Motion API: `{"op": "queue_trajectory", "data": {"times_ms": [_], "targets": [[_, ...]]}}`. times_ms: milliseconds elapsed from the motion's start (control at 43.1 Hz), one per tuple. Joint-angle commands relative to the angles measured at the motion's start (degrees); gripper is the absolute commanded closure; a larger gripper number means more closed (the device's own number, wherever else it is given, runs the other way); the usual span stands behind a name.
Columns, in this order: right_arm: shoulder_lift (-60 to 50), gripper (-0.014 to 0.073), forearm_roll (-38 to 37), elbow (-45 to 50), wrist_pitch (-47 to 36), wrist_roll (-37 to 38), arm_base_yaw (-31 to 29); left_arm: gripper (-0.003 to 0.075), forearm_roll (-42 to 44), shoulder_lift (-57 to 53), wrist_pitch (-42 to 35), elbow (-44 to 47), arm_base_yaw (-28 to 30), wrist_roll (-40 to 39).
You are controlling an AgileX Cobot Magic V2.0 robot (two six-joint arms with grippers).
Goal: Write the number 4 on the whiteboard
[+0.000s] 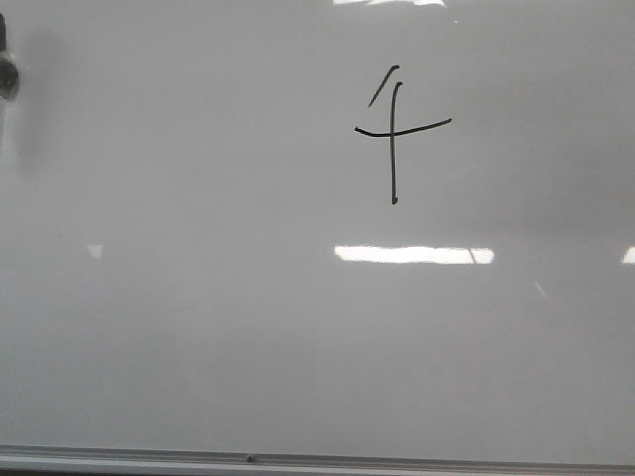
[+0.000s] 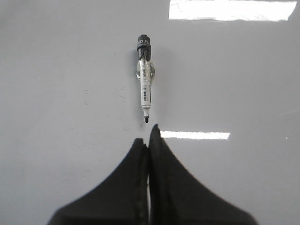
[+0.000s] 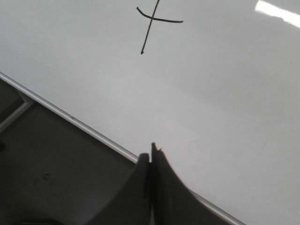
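The number 4 (image 1: 394,130) is drawn in thin black strokes on the upper right of the whiteboard (image 1: 198,297); its lower part also shows in the right wrist view (image 3: 152,18). A marker (image 2: 145,84) with a black end and a bare tip lies on the whiteboard (image 2: 70,70), its tip pointing at my left gripper (image 2: 146,133). That gripper is shut and empty, just short of the tip. My right gripper (image 3: 148,151) is shut and empty, above the whiteboard's (image 3: 211,93) silver edge. Neither gripper shows in the front view.
The board's thin silver edge (image 1: 298,458) runs along the near side and crosses the right wrist view (image 3: 70,117). A dark surface (image 3: 56,173) lies beyond it. A blurred dark object (image 1: 6,69) sits at the board's far left. Bright light reflections (image 1: 412,254) lie on the board.
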Motion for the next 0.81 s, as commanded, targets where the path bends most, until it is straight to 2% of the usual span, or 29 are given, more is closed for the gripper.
{"op": "queue_trajectory", "data": {"times_ms": [0,139,278,788], "targets": [[0.2,0.0662,0.2,-1.4,-3.4,0.0,-0.3,0.0741,-0.7,-0.9,-4.8,0.3,-0.4,-0.1],[0.2,0.0662,0.2,-1.4,-3.4,0.0,-0.3,0.0741,-0.7,-0.9,-5.9,0.3,-0.4,0.4],[0.2,0.0662,0.2,-1.4,-3.4,0.0,-0.3,0.0741,-3.8,-0.9,-6.1,0.3,-0.1,6.4],[0.2,0.0662,0.2,-1.4,-3.5,0.0,-0.3,0.0741,-4.1,-1.0,-7.7,0.3,-0.1,6.4]]}}
